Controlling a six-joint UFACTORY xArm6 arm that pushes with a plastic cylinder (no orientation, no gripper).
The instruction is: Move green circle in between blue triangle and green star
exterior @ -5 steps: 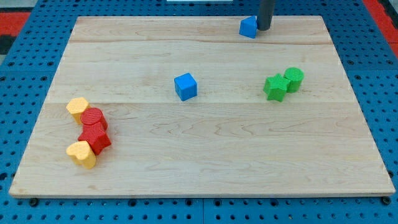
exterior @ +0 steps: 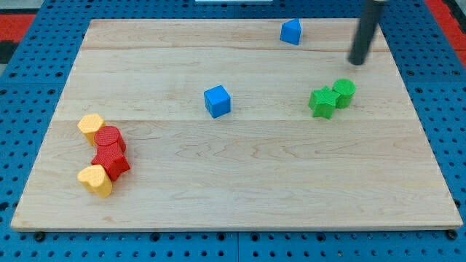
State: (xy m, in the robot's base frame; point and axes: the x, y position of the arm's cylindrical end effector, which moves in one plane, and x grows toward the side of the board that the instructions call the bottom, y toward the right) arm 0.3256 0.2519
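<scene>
Rod pose: your rod enters from the view's top right, leaning slightly; my tip rests on the tabletop.
End effector: a plain rod with nothing to open or close; it grips nothing and touches no block.
Tip vs blocks: just above the green circle, right of and below the blue triangle.
Green circle: touching the green star at that star's upper right.
Change since earlier frame: the tip was beside the blue triangle; it has swung right and down. No block has moved.
Others: blue cube at centre; red and yellow cluster at lower left.
</scene>
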